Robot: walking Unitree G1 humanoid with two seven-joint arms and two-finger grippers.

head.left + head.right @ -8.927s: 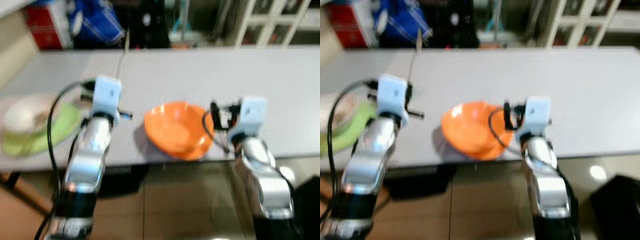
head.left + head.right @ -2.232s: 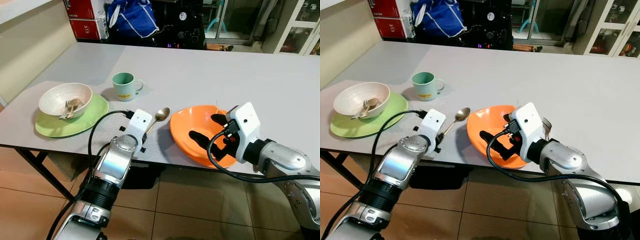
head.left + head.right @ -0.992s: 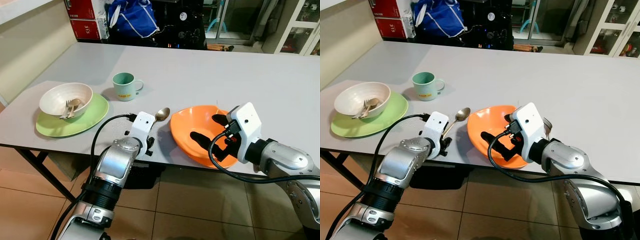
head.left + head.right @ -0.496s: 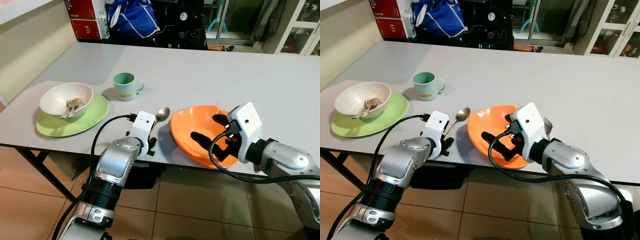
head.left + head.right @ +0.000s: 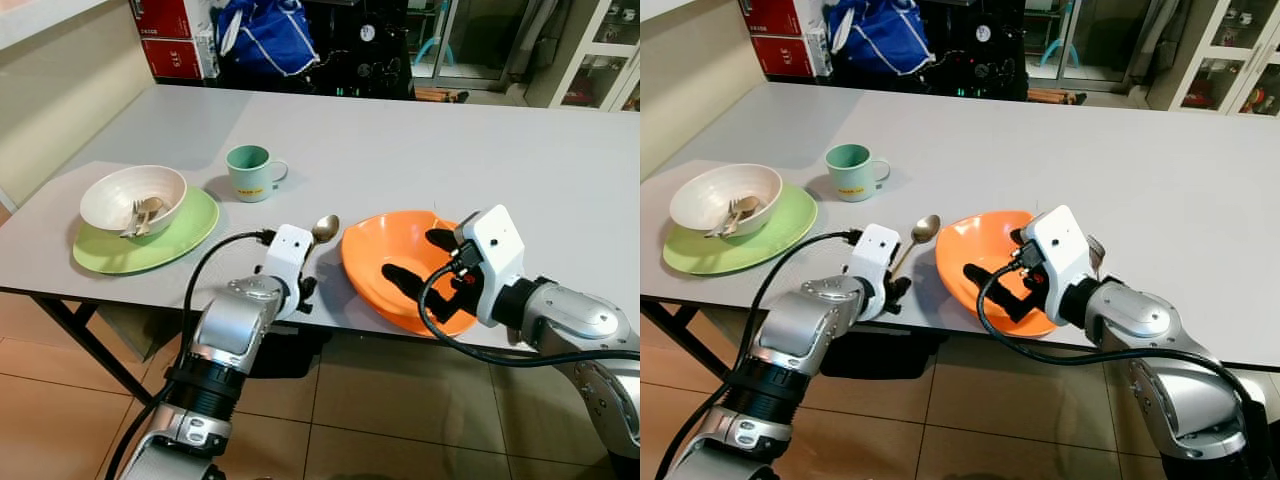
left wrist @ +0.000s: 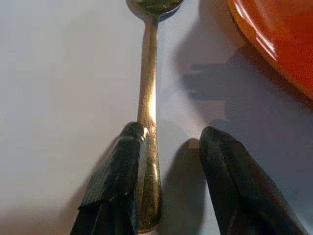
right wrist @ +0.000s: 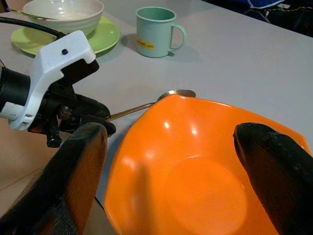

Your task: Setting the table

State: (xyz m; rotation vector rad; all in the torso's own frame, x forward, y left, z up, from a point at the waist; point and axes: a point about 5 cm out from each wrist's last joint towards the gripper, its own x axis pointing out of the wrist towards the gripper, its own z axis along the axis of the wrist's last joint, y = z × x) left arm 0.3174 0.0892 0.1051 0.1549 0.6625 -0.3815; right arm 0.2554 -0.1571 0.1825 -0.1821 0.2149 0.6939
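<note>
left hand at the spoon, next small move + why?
Probably draw the left hand back from the spoon, now laid down. Its open fingers straddle the handle end on the table, one finger touching it. The right hand is open around the orange bowl.

The spoon (image 6: 148, 98) bowl is cut off at the frame edge; its handle end shows between the fingers (image 6: 115, 183).

A home dining room: long grey table (image 5: 480, 160), crockery, tiled floor (image 5: 380, 420), glazed cabinet (image 5: 590, 60).
</note>
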